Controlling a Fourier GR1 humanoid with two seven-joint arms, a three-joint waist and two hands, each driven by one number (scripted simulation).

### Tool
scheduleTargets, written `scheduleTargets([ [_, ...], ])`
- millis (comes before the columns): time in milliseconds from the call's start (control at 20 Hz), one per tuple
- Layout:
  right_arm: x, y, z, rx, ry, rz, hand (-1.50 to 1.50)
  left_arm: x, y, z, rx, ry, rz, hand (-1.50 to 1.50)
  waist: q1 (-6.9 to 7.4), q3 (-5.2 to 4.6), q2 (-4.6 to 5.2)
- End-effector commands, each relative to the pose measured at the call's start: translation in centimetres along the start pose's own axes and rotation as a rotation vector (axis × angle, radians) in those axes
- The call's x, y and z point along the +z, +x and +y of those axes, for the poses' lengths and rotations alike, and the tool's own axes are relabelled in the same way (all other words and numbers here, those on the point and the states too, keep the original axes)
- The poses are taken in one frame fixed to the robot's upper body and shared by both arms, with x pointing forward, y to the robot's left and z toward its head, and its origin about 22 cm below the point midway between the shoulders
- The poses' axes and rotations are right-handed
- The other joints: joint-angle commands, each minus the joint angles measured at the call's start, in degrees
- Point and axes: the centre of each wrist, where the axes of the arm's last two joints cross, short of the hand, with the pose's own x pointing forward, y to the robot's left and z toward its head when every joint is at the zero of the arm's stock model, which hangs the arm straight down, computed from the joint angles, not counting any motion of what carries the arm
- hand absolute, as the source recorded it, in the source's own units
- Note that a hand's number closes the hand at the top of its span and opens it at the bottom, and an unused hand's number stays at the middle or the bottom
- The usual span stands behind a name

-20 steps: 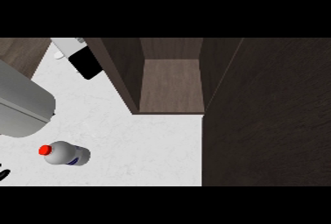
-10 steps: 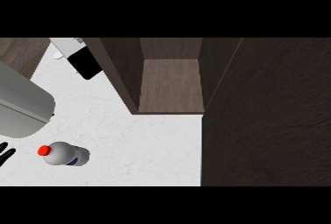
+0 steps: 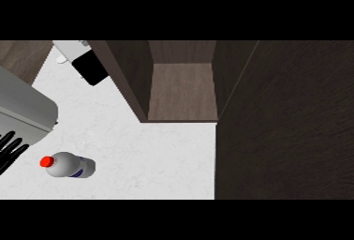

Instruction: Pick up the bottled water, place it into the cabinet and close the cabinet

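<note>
Black left hand (image 3: 10, 152) is creeping further in at left edge, fingers spread and holding nothing, nearing my water bottle (image 3: 69, 166); grasp approaching.

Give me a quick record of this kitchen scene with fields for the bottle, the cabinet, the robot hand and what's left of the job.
bottle: bottled water with a red cap, standing on the white counter, untouched
cabinet: cabinet open, wooden shelf bare as far as it shows; its dark door swung out at the view's right
robot hand: left robot hand at the view's left edge, fingers straight, beside the bottle, apart from it
right robot hand: not in view
other: grey appliance at left
task state: bottle not yet picked up, cabinet not yet closed
</note>
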Motion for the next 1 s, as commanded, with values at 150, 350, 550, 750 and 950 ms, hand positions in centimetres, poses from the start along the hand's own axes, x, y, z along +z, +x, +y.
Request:
scheduleTargets([
  [150, 0.5, 0.3, 0.2, -0.006, 0.013, -0.001, -1.50, -2.9, -3.0, 1.3, -0.003, -0.046, 0.009, -1.50, -0.23, -0.06, 0.08],
  [350, 0.7, 1.1, 1.3, 0.004, 0.013, -0.007, -1.50, -3.3, -5.1, 1.1, 0.009, -0.034, 0.099, -1.50, -0.23, -0.05, 0.08],
  [550, 1.0, -0.9, 0.1, -0.004, 0.021, -0.005, -1.50, -3.9, -6.5, 2.2, 0.024, -0.001, 0.124, -1.50, -0.42, -0.06, 0.14],
  [750, 1.7, 0.6, 0.7, -0.010, 0.039, -0.017, -1.50, -4.4, -8.5, 2.5, 0.066, 0.044, 0.158, -1.50, -0.86, -0.10, 0.17],
  [950, 1.8, -0.7, 0.4, -0.025, 0.018, 0.004, -1.50, -5.5, -8.8, 3.4, 0.114, 0.038, 0.176, -1.50, -0.86, -0.10, 0.27],
])
